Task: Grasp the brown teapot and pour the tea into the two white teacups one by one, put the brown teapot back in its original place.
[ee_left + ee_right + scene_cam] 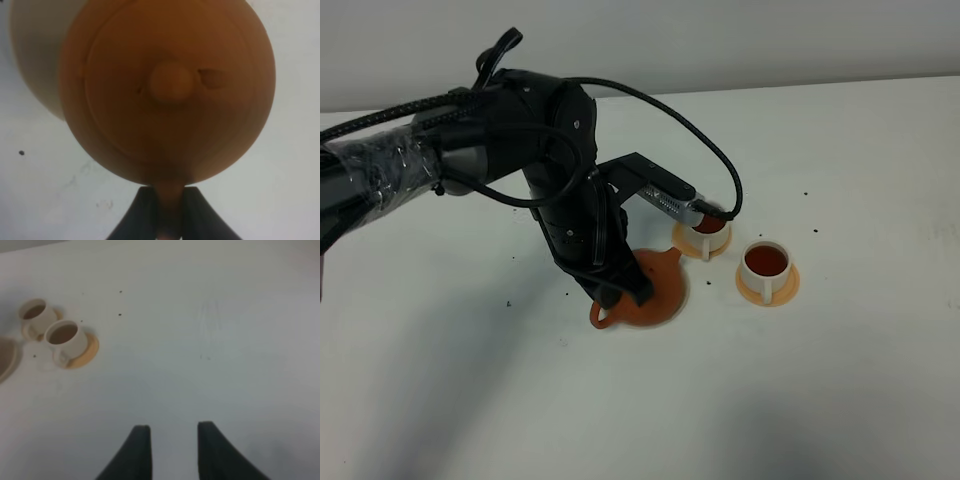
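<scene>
brown teapot: squat, round, terracotta clay, lid on with small knob at centre; seen from directly above in left wrist view. loop handle runs down between the left gripper fingers, which are clamped on it. pot sits over the pale beige coaster, whose edge shows beside the body; whether it touches the coaster, cannot tell. in the high view the left arm covers part of the pot. two white teacups on orange saucers stand just beside the pot, both holding dark reddish-brown tea. right gripper: fingers apart, holding nothing, over bare white worktop, well apart from the cups.
</scene>
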`<state>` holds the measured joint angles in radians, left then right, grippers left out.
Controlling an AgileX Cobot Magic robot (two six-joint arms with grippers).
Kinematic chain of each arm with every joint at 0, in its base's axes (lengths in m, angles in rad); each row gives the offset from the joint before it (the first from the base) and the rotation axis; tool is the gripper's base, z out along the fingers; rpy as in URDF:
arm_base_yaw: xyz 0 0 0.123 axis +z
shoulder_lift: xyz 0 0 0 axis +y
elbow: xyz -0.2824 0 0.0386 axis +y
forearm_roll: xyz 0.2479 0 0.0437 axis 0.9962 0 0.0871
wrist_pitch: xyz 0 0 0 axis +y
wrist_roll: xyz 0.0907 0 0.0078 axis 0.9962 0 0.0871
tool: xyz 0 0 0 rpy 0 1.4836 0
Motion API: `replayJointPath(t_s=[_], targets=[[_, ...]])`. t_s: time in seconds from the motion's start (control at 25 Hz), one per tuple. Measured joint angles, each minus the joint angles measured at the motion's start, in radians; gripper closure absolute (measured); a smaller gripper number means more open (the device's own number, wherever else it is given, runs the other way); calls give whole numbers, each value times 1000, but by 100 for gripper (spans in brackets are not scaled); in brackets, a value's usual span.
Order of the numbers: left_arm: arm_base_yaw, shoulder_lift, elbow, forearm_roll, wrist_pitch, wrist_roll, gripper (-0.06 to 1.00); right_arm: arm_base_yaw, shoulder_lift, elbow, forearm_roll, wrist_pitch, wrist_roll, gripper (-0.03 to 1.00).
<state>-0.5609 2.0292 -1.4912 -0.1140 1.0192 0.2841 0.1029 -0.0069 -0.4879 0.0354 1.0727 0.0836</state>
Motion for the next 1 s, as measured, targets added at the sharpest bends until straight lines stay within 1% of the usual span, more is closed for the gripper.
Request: replayJointPath(t_s=[0.12,0.24,0.32,0.6,0.76,1.0], targets=[[-5,0,25,0,-47,-9,82,0,0,0,0,0,0,73],[-5,-4,26,0,-65,-14,82,0,0,0,0,0,0,73],[-5,-13,26,6,-70,-14,82,0,0,0,0,0,0,73],[-5,-46,28,65,-62,-46,82,0,0,0,0,0,0,73],[-5,-46,55,77,-84,-52,82,0,0,0,0,0,0,73],[-5,-46,59,98,-122,-55,82,0,0,0,0,0,0,73]])
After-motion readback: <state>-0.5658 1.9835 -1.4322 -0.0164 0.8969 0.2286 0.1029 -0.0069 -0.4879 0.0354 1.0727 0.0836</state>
